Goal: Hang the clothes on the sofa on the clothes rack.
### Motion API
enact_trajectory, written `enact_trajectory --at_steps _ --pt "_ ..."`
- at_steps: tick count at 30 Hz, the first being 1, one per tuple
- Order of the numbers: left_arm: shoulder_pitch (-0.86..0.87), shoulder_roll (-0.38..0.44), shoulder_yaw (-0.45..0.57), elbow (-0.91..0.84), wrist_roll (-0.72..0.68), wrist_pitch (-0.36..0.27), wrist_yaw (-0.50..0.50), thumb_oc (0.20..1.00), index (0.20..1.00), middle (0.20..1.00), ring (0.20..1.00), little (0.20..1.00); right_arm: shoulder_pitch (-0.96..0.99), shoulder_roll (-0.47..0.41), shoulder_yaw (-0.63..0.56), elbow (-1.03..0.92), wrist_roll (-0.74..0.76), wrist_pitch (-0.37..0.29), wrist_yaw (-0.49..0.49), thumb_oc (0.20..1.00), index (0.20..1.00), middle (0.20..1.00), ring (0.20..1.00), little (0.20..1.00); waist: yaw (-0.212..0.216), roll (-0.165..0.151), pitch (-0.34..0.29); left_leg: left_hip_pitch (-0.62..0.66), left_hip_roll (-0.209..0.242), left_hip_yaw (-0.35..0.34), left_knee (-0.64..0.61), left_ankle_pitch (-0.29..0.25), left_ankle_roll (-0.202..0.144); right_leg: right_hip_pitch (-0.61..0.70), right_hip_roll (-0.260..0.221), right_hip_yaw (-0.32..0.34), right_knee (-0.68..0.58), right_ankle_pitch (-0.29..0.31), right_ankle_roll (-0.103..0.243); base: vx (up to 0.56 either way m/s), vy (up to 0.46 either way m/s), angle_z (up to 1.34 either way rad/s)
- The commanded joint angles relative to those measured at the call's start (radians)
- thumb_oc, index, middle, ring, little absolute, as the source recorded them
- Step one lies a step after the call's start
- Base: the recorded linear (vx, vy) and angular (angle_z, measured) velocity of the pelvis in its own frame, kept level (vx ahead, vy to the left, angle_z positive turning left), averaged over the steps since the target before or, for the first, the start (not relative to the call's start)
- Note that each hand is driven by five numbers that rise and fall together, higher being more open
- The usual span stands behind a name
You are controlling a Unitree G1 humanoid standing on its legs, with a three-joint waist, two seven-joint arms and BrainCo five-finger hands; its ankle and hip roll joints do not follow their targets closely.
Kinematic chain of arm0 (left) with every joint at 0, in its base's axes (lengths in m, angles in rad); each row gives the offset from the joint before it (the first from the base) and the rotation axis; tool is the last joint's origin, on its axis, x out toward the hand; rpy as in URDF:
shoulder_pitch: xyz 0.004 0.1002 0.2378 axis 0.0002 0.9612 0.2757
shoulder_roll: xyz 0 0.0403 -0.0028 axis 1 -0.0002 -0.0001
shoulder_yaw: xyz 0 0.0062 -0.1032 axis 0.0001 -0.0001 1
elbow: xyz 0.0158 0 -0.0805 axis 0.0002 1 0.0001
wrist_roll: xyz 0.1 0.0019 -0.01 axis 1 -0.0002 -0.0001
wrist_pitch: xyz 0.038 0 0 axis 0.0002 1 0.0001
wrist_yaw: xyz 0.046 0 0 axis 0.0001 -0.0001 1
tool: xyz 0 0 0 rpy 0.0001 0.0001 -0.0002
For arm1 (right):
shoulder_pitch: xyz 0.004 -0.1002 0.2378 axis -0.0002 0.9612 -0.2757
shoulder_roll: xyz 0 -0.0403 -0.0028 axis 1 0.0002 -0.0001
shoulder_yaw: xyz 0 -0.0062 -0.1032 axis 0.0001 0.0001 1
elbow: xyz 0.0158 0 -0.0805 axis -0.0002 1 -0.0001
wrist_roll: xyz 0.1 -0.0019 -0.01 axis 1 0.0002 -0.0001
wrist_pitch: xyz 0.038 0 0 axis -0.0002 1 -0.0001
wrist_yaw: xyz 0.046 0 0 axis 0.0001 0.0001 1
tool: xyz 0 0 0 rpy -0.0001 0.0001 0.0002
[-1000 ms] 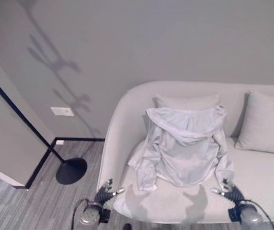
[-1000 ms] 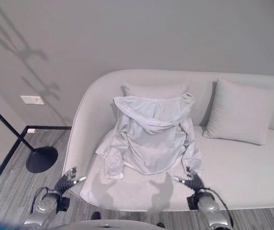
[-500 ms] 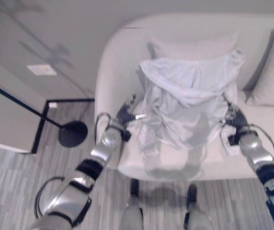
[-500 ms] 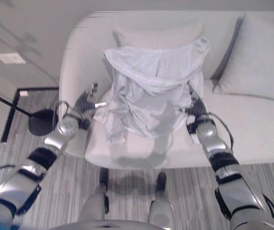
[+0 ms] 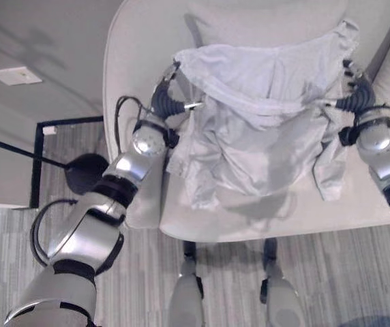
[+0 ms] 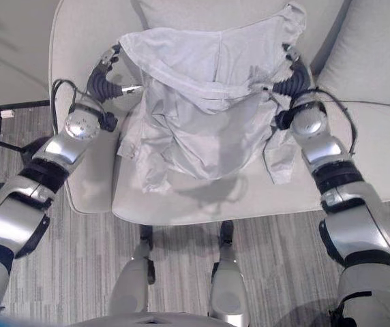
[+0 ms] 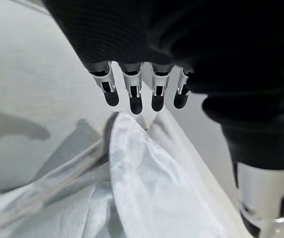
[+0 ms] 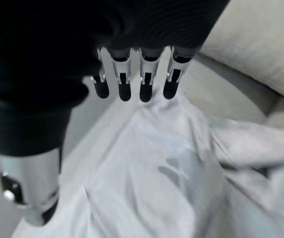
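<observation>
Sofa [image 5: 140, 204] carries pale jacket [image 5: 263, 129], not yet lifted. Left hand [image 5: 171, 95] and right hand [image 5: 355, 92] placed at shoulders, fingers open, nothing gripped. Hanging entirely left.

Pale grey hooded jacket [image 5: 263, 129] draped over cushion and sofa seat, sleeves hanging, crumpled.
</observation>
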Motion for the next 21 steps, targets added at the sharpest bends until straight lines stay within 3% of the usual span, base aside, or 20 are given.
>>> enact_trajectory --at_steps 1,10,21 --pt "-0.124 0.051 -0.043 0.070 -0.001 -0.049 0.044 1.000 1.000 1.000 1.000 1.000 -0.076 -0.079 0.029 0.004 0.061 -0.048 -0.035 1.000 1.000 1.000 1.000 1.000 0.008 0.002 -0.039 0.040 -0.052 0.006 0.005 -0.070 0.006 -0.009 0.004 0.007 0.012 -0.053 0.035 0.00 0.000 0.00" --pt "-0.283 0.090 -0.154 0.166 -0.002 -0.045 0.050 1.000 1.000 1.000 1.000 1.000 -0.219 -0.136 0.121 0.091 0.128 -0.047 -0.029 1.000 1.000 1.000 1.000 1.000 -0.002 0.012 -0.043 0.015 -0.065 0.016 0.005 -0.065 0.002 -0.036 -0.008 0.011 0.012 -0.035 0.042 0.00 0.000 0.00" --pt "-0.359 0.085 -0.236 0.259 -0.031 -0.039 0.026 1.000 1.000 1.000 1.000 1.000 -0.345 -0.116 0.270 0.276 0.177 0.012 0.049 1.000 1.000 1.000 1.000 1.000 -0.005 0.018 -0.028 0.001 -0.073 0.015 0.005 -0.053 0.000 -0.042 -0.014 0.012 0.012 -0.023 0.042 0.00 0.000 0.00"
